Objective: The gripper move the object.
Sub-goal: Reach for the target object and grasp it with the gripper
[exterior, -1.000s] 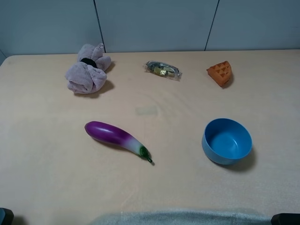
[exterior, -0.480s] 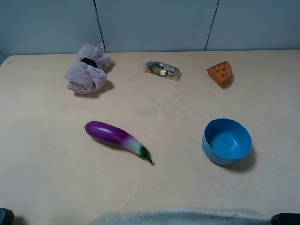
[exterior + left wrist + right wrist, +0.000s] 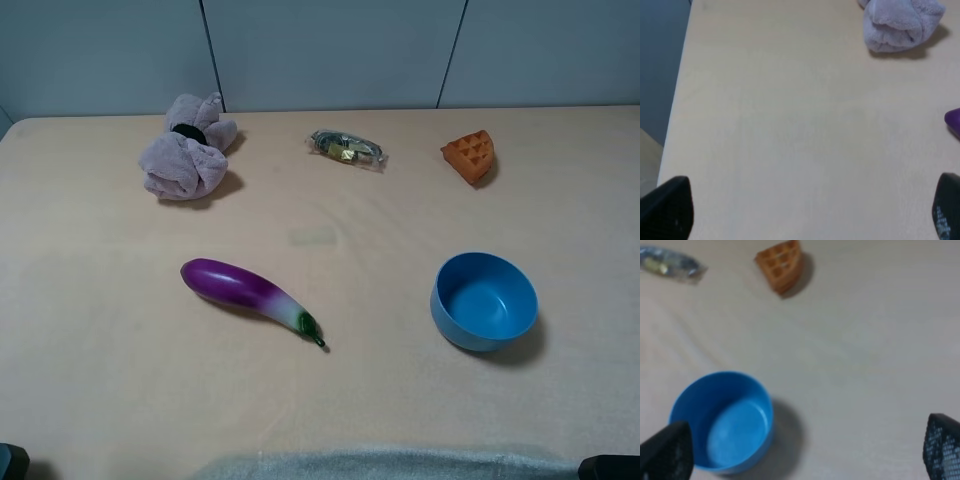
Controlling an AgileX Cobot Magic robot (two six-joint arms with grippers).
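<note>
Glossy purple-to-white toy eggplant [image 3: 250, 297] lying flat on beige table [image 3: 100, 380], left of centre, green stem tip aimed toward blue bowl [image 3: 484, 300], well apart from it. Farther back: pink plush toy [image 3: 186, 150], wrapped packet [image 3: 346, 148], orange waffle wedge [image 3: 470, 156]. Left gripper [image 3: 807, 215] and right gripper [image 3: 804, 452] high above the table, left jaws spread wide, right jaws partly open, gripping nothing.

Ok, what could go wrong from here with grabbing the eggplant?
The eggplant is glossy, rounded and tapered, so it may roll or slip out of a pinch. It barely enters the left wrist view, so the open left claw might land off-centre. Carried rightward, it could knock the blue bowl.
</note>
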